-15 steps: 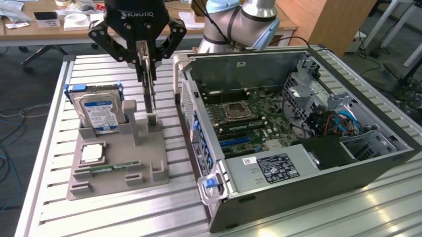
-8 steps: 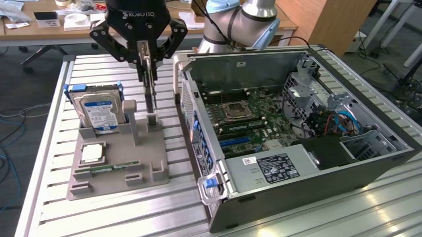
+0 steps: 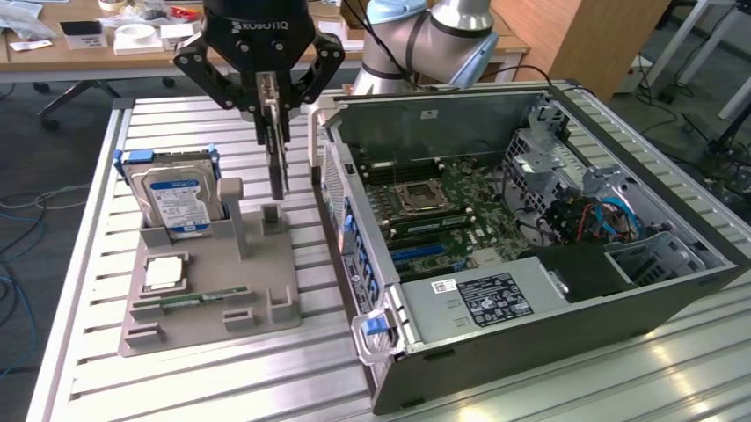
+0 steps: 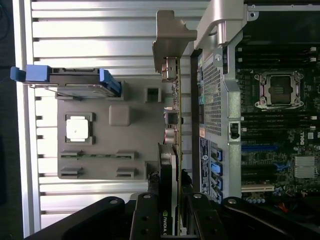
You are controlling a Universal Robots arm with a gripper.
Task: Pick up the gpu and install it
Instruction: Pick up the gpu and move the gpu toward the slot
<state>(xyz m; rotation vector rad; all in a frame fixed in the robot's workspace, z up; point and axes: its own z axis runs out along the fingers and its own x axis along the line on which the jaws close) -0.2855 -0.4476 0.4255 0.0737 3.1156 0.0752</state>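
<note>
The gpu [image 3: 277,158] hangs edge-on from my gripper [image 3: 273,104], which is shut on its upper end. It is a thin black card, upright, just above the grey holder tray [image 3: 211,303] and beside the outer wall of the open computer case [image 3: 388,352]. In the wrist view the gpu [image 4: 170,165] runs away from my gripper [image 4: 170,215], with its silver bracket [image 4: 172,37] at the far end, between the tray and the case wall. Inside the case lies the motherboard [image 3: 452,198] with blue expansion slots [image 3: 417,255].
A silver hard drive [image 3: 176,204] with blue rails stands in the tray at the exterior view's left. A processor chip [image 3: 164,272] and a green memory stick [image 3: 193,299] lie in the tray. The slatted metal table [image 3: 176,387] carries everything. A desk with clutter [image 3: 118,40] stands behind.
</note>
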